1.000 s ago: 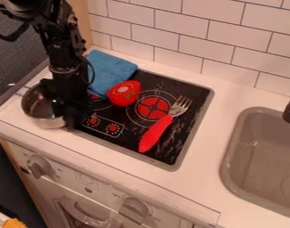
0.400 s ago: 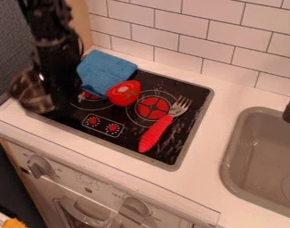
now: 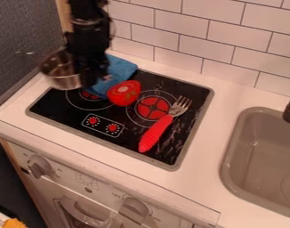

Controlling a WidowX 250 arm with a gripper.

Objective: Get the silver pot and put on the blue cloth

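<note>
One silver pot (image 3: 65, 83) is in the upper left of the frame, raised by the gripper (image 3: 91, 81) at the pot's right side. Carrying is the step in hand, I judge — next move should bring it above the blue cloth (image 3: 121, 69), then lower it gently. The jaws seem closed on the pot's wall — their exact gap I cannot tell.

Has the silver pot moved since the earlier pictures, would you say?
Yes; against the stovetop, the silver pot has shifted toward the tiled wall, nearer the blue cloth.
</note>
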